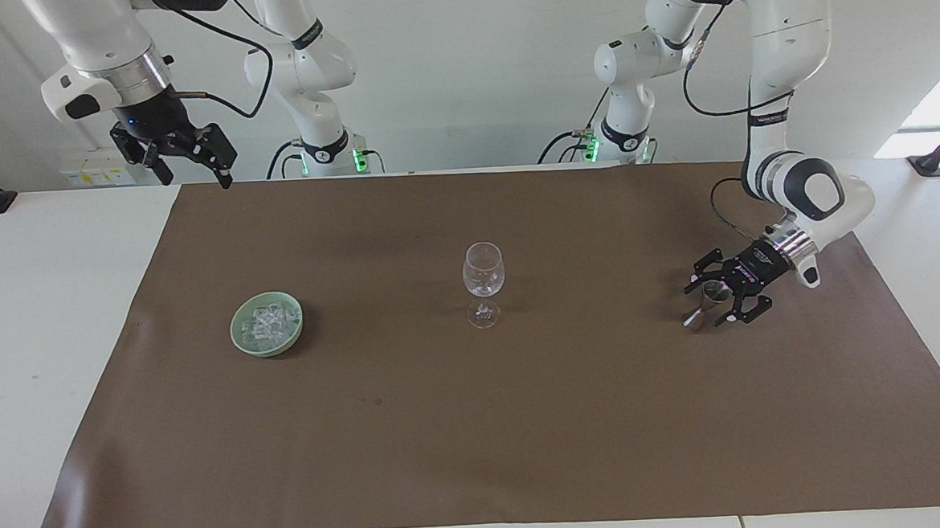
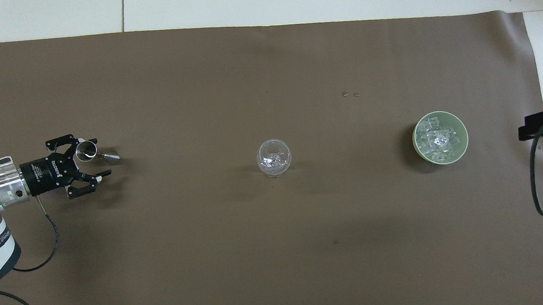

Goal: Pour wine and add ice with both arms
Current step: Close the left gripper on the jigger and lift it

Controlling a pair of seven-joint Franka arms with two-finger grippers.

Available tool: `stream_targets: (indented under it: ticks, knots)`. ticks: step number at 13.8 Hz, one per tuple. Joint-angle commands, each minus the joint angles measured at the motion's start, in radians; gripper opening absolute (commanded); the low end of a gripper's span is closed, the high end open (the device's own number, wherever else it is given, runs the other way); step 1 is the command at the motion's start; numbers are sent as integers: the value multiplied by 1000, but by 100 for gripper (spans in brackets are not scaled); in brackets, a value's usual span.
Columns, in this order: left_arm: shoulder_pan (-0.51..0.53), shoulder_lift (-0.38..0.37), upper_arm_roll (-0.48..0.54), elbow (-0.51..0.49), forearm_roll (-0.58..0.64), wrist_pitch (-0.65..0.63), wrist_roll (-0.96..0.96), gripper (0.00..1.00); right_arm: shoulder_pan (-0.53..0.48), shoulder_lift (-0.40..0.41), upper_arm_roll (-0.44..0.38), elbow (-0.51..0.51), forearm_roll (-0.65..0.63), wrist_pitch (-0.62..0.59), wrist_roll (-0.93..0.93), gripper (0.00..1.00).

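Centrally, empty wine glass (image 1: pixel 483 282) upright on worktop (image 1: pixel 478 424); ice (image 1: pixel 266 321) in green bowl (image 1: pixel 240 336) toward right arm's end; left claw (image 1: pixel 719 291) open around steel jigger (image 1: pixel 704 301); right claw (image 1: pixel 188 160) open, raised, waiting.

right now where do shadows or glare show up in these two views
Facing view: soft shadows fall on the brown mat beside the wine glass and the green bowl, and bright daylight washes out the corner at the left arm's end. Overhead view: the ice glints in the bowl, and the metal jigger rim shines by the left end effector.
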Motion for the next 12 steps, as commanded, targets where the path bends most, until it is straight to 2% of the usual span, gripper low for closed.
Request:
stream_targets:
  ticks: [1, 2, 3, 12]
  knots:
    - [-10, -7, 6, -16, -25, 19, -6, 33, -11, -16, 4, -16, 24, 3, -31, 100]
    - [-10, -5, 6, -16, -28, 24, -6, 6, -11, -16, 4, -16, 24, 1, -31, 100]
    - [-8, -5, 6, -16, -38, 38, -10, 0, -11, -16, 4, -16, 24, 2, -31, 100]
    - [4, -7, 6, 6, -44, -16, -99, 0, -11, -16, 4, -16, 24, 3, -31, 100]
